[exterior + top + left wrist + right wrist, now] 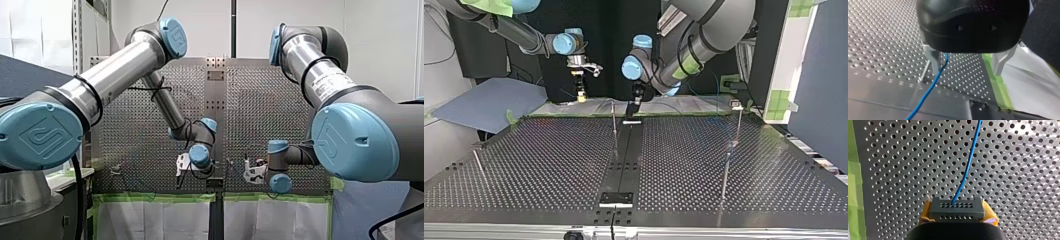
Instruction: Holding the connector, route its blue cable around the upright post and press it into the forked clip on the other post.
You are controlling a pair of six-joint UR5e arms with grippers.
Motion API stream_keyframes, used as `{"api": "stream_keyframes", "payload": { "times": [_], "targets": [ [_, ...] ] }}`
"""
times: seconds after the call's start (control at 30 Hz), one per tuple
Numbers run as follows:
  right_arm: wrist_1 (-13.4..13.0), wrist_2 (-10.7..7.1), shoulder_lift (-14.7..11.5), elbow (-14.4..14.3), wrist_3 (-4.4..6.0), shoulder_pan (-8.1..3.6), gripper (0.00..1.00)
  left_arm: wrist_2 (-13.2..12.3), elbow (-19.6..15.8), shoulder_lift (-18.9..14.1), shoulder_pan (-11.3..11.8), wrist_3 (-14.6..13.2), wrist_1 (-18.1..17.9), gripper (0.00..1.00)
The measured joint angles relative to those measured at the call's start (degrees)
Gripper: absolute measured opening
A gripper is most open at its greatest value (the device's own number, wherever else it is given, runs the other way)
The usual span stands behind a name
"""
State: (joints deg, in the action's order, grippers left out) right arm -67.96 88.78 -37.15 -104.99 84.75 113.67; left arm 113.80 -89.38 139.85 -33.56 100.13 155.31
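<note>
Connector (956,207) clamped between the right gripper's (957,217) yellow pads (991,216), a firm handle for routing; cable (968,167) runs ahead over the surface (898,170). Left gripper (966,68) spread wide, cable passing loosely between its fingers (934,58), probably as a guide.

My left arm (120,65) and my right arm (320,75) are silver tubes with dark grey joints and light blue caps (37,134) embossed with a logo. A black cable (159,91) is tied round the left one, and the right one carries a printed label (327,82). My left gripper (967,73) has a rounded black housing (973,22) and pale metal fingers (934,58). My right gripper (958,213) has yellow pads (926,211).
</note>
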Motion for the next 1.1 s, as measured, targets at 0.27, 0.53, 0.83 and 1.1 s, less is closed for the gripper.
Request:
{"api": "stream_keyframes", "payload": {
  "times": [0.27,0.53,0.83,1.1],
  "targets": [
    [0.01,0.0,0.0,0.01,0.08,0.06,0.0,-0.29,-0.51,-3.0,-0.1,-0.04,0.14,0.98],
    [-0.03,0.0,0.0,0.06,0.09,0.07,0.0,-1.61,-1.52,-3.52,-0.57,-1.19,1.57,0.98],
    [0.01,0.0,0.0,0.09,0.08,0.05,0.0,-2.27,-2.76,-3.51,-1.08,-1.68,1.64,0.98],
    [-0.02,-0.27,0.0,0.09,0.09,0.04,0.0,-2.25,-2.82,-3.44,-1.6,-1.64,1.19,0.98]
  ]
}}
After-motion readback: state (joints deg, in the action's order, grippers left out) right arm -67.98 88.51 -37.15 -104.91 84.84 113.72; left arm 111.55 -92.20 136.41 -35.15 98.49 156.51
